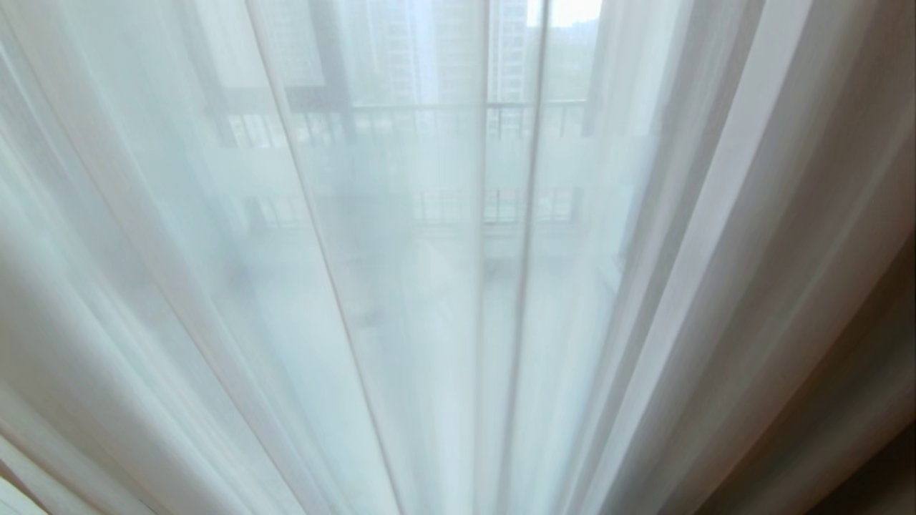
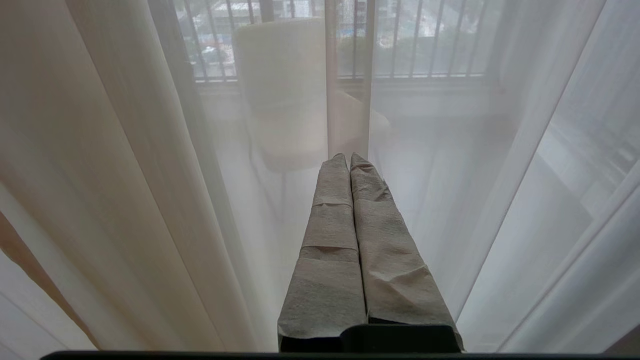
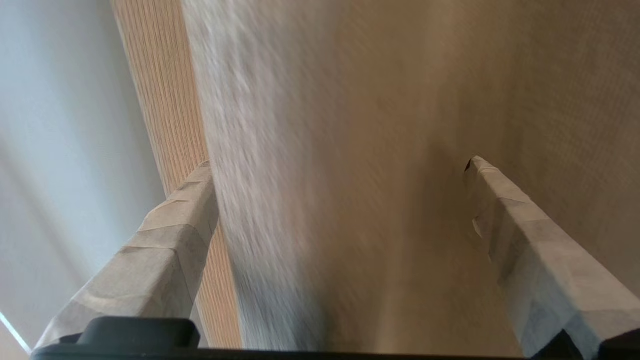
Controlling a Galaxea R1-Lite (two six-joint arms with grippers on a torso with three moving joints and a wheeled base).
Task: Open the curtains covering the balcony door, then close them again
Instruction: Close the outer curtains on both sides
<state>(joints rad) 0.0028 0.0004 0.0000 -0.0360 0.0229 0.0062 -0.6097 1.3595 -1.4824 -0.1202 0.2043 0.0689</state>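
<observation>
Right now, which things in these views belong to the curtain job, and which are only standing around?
Belong to the job:
- sheer white curtain, hanging across the glass
- thick beige curtain, between the fingers of the open right gripper

Just there:
- pale chair behind the sheer curtain
- balcony railing
- left gripper, shut, holding nothing

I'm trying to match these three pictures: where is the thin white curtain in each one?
Head view: thin white curtain fills nearly the whole picture.
Left wrist view: it hangs right behind the shut left tool.
Right wrist view: pale strip at one edge, beside the thick curtain.
Shared landmark: the railing, wrist-right excepted.
</observation>
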